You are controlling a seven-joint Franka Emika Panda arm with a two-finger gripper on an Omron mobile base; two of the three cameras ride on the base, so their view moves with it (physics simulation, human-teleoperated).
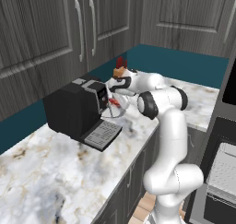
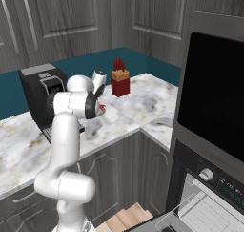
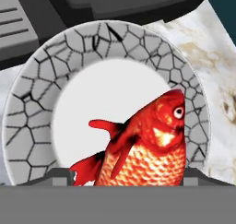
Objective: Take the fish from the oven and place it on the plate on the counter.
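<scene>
The red-orange fish (image 3: 147,149) lies over the right half of the plate (image 3: 41,80), a round plate with a crackled grey rim, on the marble counter (image 1: 55,172). My gripper (image 3: 124,179) hangs just above it, open, its fingertips (image 3: 57,176) wide apart on either side of the fish. I cannot tell whether they touch the fish. From the base, the gripper (image 1: 113,103) points down in front of the coffee machine, with a bit of red fish (image 1: 112,100) at its tips over the plate (image 1: 119,112). The oven (image 2: 209,202) stands at the lower right, its wire rack showing.
A black coffee machine (image 1: 73,110) stands right behind the plate, its drip tray close to the rim. A red box with red sticks (image 2: 120,83) sits further back near the teal wall. The black-fronted microwave (image 2: 214,92) is above the oven. Dark cabinets hang overhead.
</scene>
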